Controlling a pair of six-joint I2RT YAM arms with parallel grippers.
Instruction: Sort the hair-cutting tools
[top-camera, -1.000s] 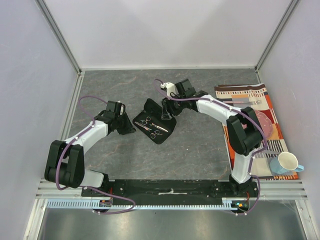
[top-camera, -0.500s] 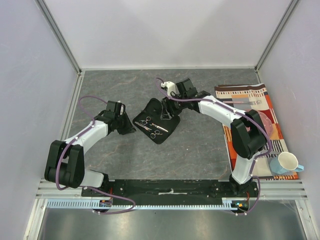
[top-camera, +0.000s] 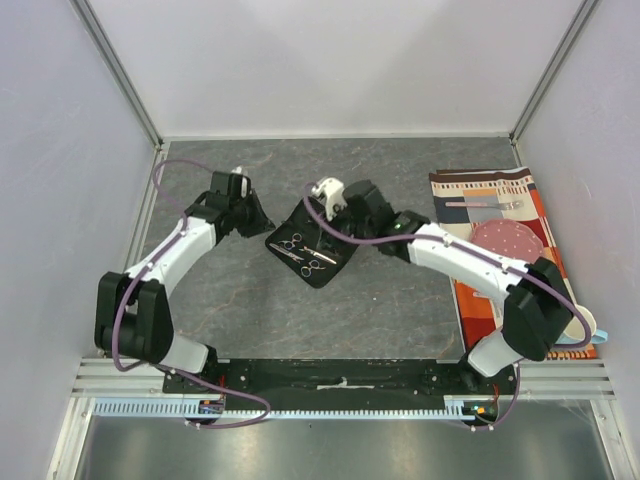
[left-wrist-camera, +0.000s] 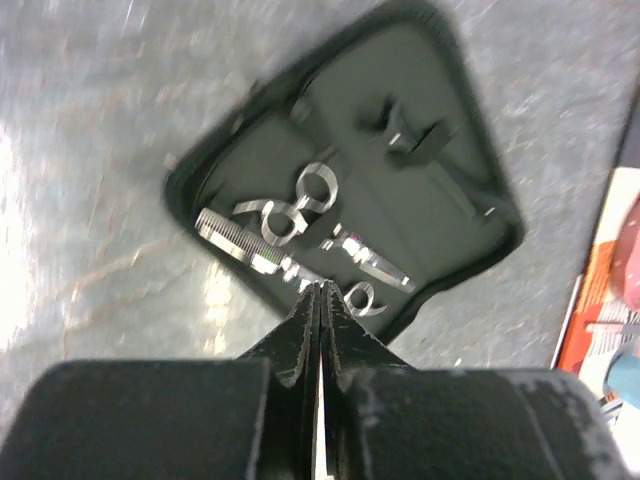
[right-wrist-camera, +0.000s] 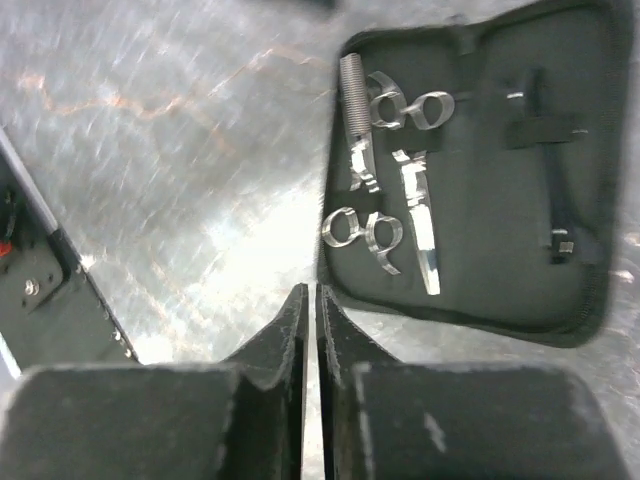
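An open black pouch (top-camera: 322, 268) lies mid-table. Inside it rest two pairs of silver scissors (right-wrist-camera: 405, 110) (right-wrist-camera: 365, 232), one with a toothed blade (right-wrist-camera: 350, 90), and a thin black stick-like piece (right-wrist-camera: 555, 180) under a strap. In the left wrist view the scissors (left-wrist-camera: 300, 200) lie on the pouch (left-wrist-camera: 430, 200). My left gripper (top-camera: 262, 224) hovers at the pouch's left edge; seen from its wrist, the left gripper (left-wrist-camera: 320, 290) is shut and empty. My right gripper (top-camera: 335, 228) hangs over the pouch's far side, and the right gripper (right-wrist-camera: 308, 292) is shut on nothing.
A striped placemat (top-camera: 500, 185) lies at the right with a fork and knife (top-camera: 485, 204) and a pink plate (top-camera: 505, 238). The right arm's elbow (top-camera: 535, 315) reaches over the mat's near end. Walls enclose the table; a black rail (top-camera: 340, 372) runs along the near edge.
The left arm swung toward the far side and its jaws closed fully. The right arm stretched left with its elbow dropping right, and its jaws narrowed to shut. The tools stayed put.
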